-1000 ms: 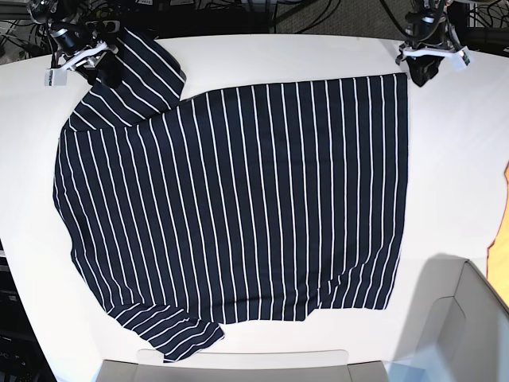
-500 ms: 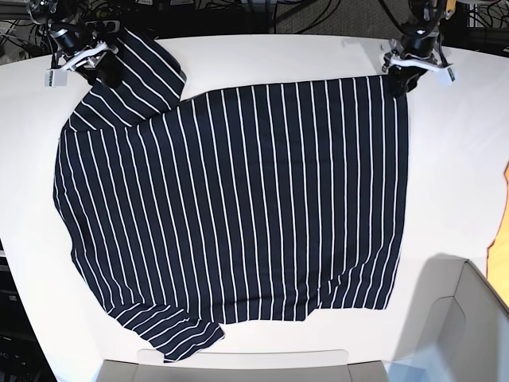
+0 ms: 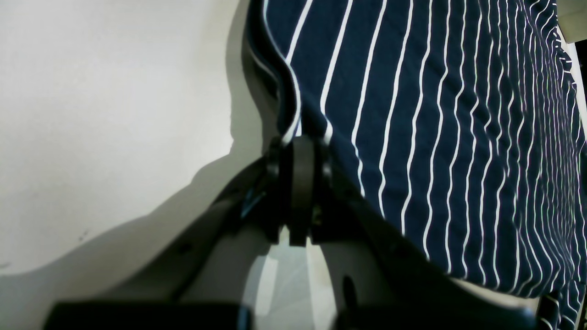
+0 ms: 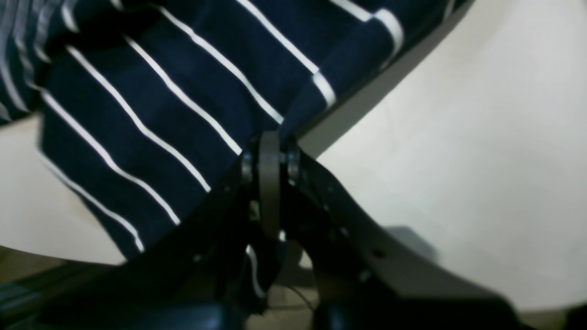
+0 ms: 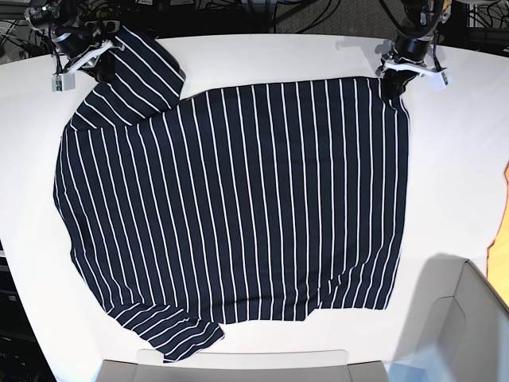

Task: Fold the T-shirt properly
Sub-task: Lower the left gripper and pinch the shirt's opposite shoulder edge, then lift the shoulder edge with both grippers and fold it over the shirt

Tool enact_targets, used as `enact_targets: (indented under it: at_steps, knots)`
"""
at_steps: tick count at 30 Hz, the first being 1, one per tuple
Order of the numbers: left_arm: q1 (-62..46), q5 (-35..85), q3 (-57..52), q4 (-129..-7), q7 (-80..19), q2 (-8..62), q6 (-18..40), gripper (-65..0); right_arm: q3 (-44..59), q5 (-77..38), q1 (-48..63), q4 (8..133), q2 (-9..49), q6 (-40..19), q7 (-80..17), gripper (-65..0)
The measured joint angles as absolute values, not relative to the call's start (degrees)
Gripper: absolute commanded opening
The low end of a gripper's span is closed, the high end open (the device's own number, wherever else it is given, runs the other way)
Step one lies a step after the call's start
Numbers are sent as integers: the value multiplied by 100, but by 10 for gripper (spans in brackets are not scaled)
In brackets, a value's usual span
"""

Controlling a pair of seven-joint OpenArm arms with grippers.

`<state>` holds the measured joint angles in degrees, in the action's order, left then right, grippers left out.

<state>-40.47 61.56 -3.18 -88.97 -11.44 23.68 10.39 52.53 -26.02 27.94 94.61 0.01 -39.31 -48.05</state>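
Observation:
The dark navy T-shirt (image 5: 238, 199) with thin white stripes lies spread flat on the white table (image 5: 461, 159), one sleeve folded at the far left. My left gripper (image 5: 396, 79) is shut on the shirt's far right corner and lifts it slightly; in the left wrist view the gripper (image 3: 300, 140) pinches the cloth edge (image 3: 412, 114). My right gripper (image 5: 102, 65) is shut on the far left sleeve; in the right wrist view the gripper (image 4: 270, 142) pinches the striped cloth (image 4: 160, 101).
A light cardboard box (image 5: 453, 318) stands at the near right and a pale tray edge (image 5: 238, 362) at the near middle. Cables lie beyond the table's far edge (image 5: 262, 12).
My left gripper moved left from beside the shirt onto its far right corner and shut on it, bunching the corner. My right gripper shifted slightly with the sleeve.

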Motion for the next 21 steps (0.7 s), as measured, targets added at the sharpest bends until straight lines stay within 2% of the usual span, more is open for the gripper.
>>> enact_targets:
  at_steps: [5, 12, 21]
  knots:
    - [-4545, 6145, -670, -9063, -1179, 2324, 1116, -650, 5830, -2206, 2897, 9933, -198, -3931, -5131, -650]
    - [-4818, 6114, -965, -9096, -1238, 2353, 1074, -650, 6368, -2231, 2998, 10210, -261, -3931, -5166, -650]
    - [-4919, 6093, -976, -9909, -1448, 2351, 904, -650, 6451, -2220, 2869, 10840, -379, -3933, -5218, -650]
